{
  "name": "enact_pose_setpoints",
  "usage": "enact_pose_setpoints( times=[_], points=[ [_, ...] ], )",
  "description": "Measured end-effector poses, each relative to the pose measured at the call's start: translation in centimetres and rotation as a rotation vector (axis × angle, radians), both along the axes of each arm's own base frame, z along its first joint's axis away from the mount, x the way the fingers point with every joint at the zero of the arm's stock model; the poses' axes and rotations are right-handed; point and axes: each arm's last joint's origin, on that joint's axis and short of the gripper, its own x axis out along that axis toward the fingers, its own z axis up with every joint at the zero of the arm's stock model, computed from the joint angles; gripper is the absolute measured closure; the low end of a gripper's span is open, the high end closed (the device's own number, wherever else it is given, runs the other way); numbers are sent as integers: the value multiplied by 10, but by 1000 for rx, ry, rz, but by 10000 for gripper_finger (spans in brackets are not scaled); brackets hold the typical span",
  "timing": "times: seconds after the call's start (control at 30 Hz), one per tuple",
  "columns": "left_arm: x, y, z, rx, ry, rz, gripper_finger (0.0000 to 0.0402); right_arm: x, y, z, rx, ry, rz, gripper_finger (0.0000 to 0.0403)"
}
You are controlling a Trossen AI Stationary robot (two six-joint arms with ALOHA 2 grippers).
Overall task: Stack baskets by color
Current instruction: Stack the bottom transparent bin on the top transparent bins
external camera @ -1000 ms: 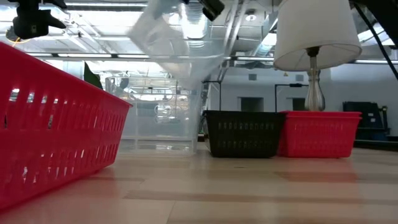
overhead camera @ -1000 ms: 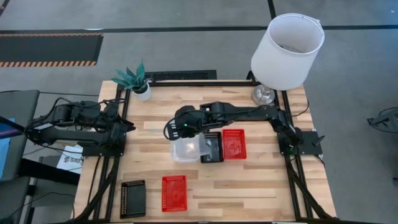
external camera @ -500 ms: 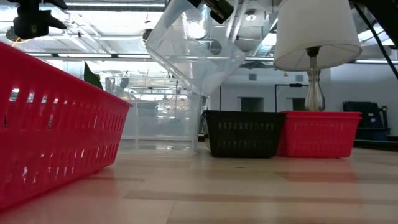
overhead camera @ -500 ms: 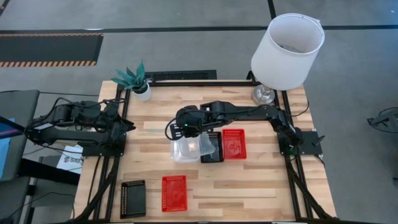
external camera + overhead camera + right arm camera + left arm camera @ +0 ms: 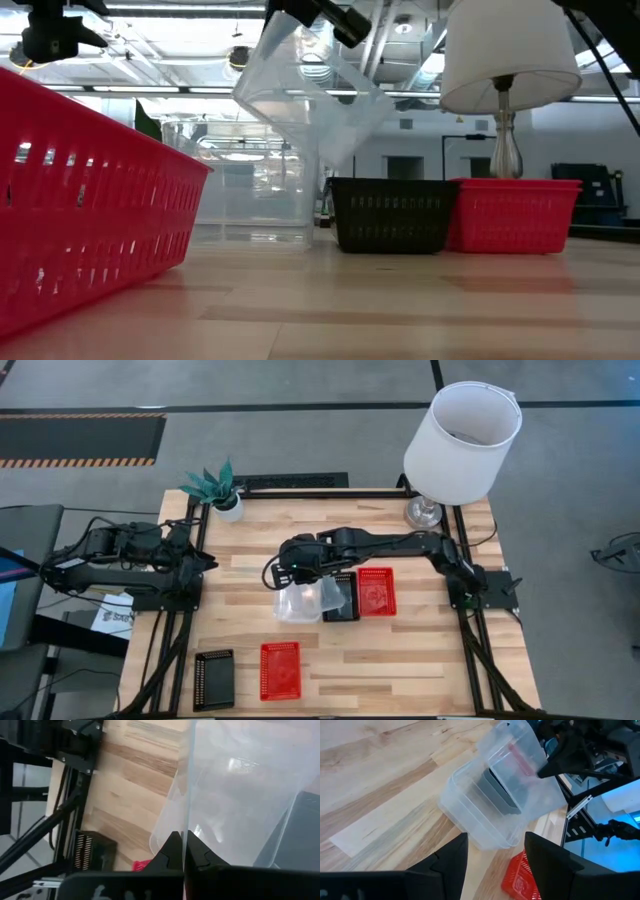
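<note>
My right gripper (image 5: 291, 567) is shut on a clear basket (image 5: 305, 95) that hangs tilted over the table's middle. Just below it a second clear basket (image 5: 255, 190) stands on the wood, also visible in the left wrist view (image 5: 477, 815). A black basket (image 5: 343, 600) and a red basket (image 5: 377, 590) stand in a row to its right. Another black basket (image 5: 213, 679) and another red basket (image 5: 280, 670) lie near the front edge. My left gripper (image 5: 495, 857) waits open at the table's left side, with nothing between its fingers. My right gripper pinches one wall of the clear basket at its rim (image 5: 187, 820), with one finger on each side of the wall. The fingers slant down from the table's right side. The basket hangs tilted below them, clear of the table; whether its low corner (image 5: 322, 160) touches the clear basket beneath, I cannot tell.
A white lamp (image 5: 462, 440) stands at the far right corner and a small potted plant (image 5: 215, 488) at the far left. Bare wood lies between the middle row and the front baskets.
My right gripper has tipped further downward, still shut on the clear basket. The basket has swung and come down a little, so that its low end now hangs just over the clear basket on the table.
</note>
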Motion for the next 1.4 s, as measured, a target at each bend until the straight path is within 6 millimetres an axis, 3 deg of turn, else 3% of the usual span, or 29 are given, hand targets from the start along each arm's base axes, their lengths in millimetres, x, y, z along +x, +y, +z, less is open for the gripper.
enact_pose_setpoints(
  times=[0.37,0.53,0.73,1.4],
  points=[
    [0,0,0,1,0,2,219,3,1,17,25,-133,-12,403],
    [0,0,0,2,0,3,219,5,5,15,34,-140,-11,403],
    [0,0,0,5,1,8,219,-3,7,8,47,-33,-37,403],
    [0,0,0,7,1,14,219,-2,8,3,76,-22,-30,403]
  ],
)
